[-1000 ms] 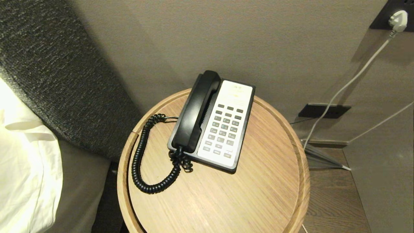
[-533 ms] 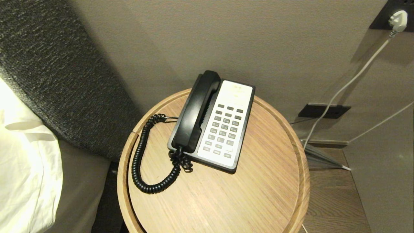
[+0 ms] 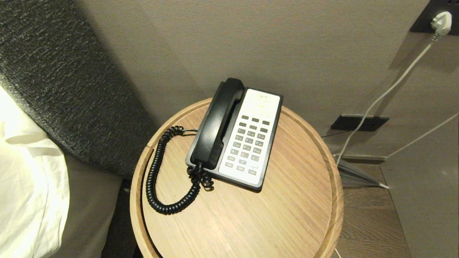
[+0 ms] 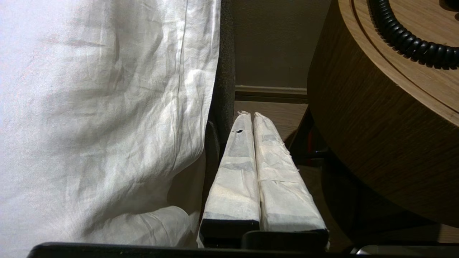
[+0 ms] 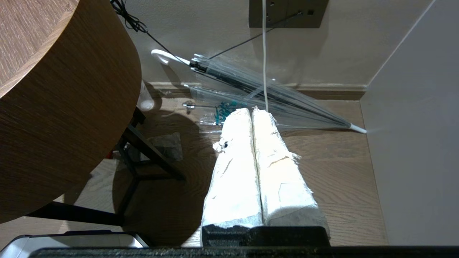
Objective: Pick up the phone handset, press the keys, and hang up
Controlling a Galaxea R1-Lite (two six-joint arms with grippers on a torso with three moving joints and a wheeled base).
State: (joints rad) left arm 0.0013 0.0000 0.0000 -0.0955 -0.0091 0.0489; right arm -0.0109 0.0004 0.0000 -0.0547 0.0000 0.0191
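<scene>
Handset (image 3: 218, 123) in its cradle, lying along the left side of the phone base (image 3: 251, 143), black against the white keypad face. Keys (image 3: 248, 141) in rows beside it, none touched. Coiled cord (image 3: 157, 179) leaves the handset's near end, bunches there, then loops out to the left over the round wooden table (image 3: 287, 208) and curls back toward the rear of the base. Phone sits toward the back of the tabletop, near the wall.

My left gripper (image 4: 250, 115) hangs low beside the table, between the table's curved wooden side and the white bed sheet (image 4: 100, 107). Its two wrapped fingers (image 4: 236, 172) are pressed together along their length, nothing between them. From that wrist I can just see a stretch of the coiled cord on the table's edge above.

My right gripper (image 5: 251, 110) is down on the other side of the table, over the wood floor (image 5: 340, 172). Its fingers (image 5: 233, 179) likewise pressed flat against each other, empty. Beyond the tips a clear folded umbrella (image 5: 251, 89) lies on the floor against the skirting, with a white cable (image 5: 264, 53) hanging down the wall from a dark socket plate (image 5: 287, 14).

Neither arm shows in the head view. Both grippers well apart from the phone. Dark textured headboard (image 3: 61, 82) and a white pillow (image 3: 25, 179) to the left of the table.
</scene>
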